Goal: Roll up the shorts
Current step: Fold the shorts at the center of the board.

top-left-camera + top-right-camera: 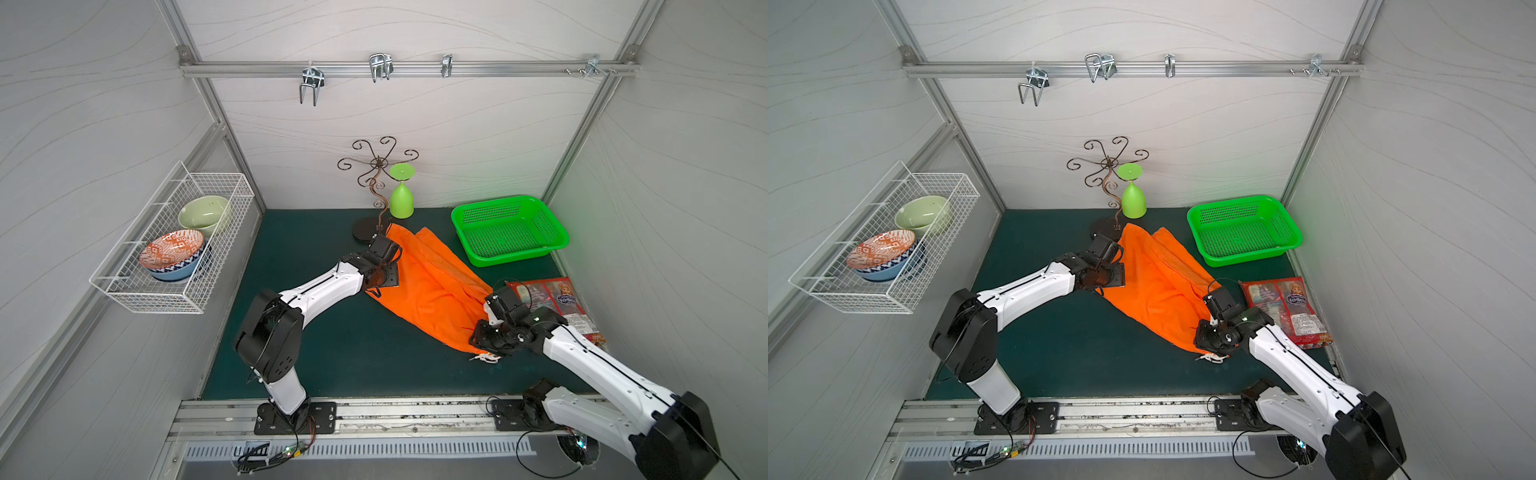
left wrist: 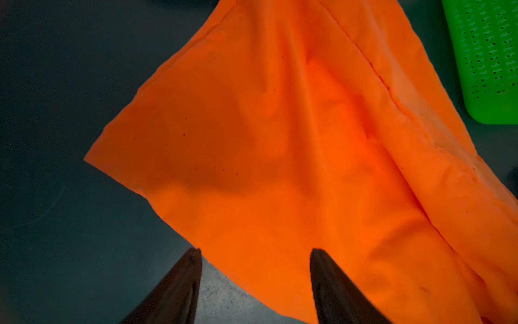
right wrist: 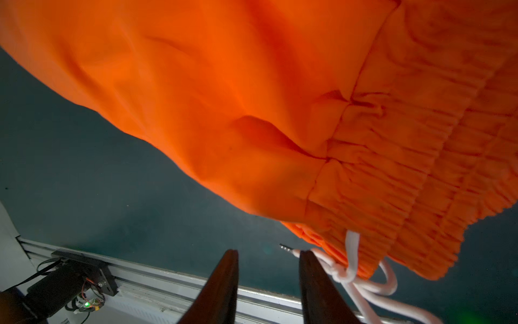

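Both left fingers [image 2: 322, 272] and right fingers [image 3: 311, 272] apart, empty, at edges of the shorts [image 2: 280, 146].

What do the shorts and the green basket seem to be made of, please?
The shorts: thin woven cloth, matte, perhaps light cotton or synthetic; it creases softly and puckers at the waistband. The green basket: moulded plastic, slightly glossy, its walls and floor perforated with regular holes.
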`<move>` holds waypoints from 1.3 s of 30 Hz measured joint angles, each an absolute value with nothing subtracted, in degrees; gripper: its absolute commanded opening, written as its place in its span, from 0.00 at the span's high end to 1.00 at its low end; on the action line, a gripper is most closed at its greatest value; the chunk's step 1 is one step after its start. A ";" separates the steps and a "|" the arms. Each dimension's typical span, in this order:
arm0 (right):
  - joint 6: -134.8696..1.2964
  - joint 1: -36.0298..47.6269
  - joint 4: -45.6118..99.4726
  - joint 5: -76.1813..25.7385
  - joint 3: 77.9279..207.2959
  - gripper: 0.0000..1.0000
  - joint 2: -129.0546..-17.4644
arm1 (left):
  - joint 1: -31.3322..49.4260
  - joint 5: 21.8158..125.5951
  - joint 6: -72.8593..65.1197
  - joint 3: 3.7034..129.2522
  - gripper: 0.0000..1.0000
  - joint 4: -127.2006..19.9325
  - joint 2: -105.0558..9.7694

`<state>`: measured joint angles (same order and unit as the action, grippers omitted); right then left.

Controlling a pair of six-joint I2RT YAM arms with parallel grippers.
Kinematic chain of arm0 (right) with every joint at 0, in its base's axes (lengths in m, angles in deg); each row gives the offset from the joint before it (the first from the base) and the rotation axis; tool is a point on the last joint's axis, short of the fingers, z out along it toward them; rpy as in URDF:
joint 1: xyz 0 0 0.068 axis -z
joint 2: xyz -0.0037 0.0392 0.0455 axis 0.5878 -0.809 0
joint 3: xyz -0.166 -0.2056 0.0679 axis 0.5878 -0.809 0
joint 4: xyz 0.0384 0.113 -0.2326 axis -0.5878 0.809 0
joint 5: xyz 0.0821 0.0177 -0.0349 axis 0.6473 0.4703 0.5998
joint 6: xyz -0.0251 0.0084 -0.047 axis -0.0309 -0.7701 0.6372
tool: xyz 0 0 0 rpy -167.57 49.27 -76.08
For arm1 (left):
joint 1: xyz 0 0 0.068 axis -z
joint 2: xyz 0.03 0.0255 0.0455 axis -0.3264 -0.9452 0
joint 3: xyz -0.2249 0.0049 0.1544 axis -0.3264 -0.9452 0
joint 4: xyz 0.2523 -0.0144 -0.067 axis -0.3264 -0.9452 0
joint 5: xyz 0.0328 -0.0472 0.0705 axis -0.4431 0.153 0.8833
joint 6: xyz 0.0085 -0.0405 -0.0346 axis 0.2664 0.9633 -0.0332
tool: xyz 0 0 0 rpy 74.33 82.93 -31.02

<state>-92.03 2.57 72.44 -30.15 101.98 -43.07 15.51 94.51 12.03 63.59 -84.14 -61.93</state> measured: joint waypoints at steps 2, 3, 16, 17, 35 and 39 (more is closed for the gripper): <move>-92.60 1.81 70.93 -30.13 100.80 0.60 -45.06 | 15.51 94.82 12.60 63.46 0.34 -82.77 -63.32; -93.08 0.80 70.01 -30.13 100.23 0.60 -45.98 | 15.51 95.19 12.82 63.46 0.34 -81.93 -64.24; -98.42 -15.70 59.52 -29.82 104.43 0.62 -63.48 | 8.28 97.88 15.97 63.76 0.43 -82.39 -71.91; -98.37 -16.90 59.50 -30.11 106.04 0.61 -64.56 | 8.11 98.21 16.17 63.72 0.42 -82.79 -71.32; -93.35 2.83 68.17 -37.36 107.00 0.38 -53.08 | 10.27 97.05 20.41 54.15 0.32 -85.21 -55.26; -93.96 -0.53 64.39 -33.93 104.84 0.39 -58.96 | 10.49 96.07 21.87 53.71 0.32 -85.02 -56.11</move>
<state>-93.96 -0.53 64.39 -33.93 104.84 -58.96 10.49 96.07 21.87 53.71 -85.02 -56.11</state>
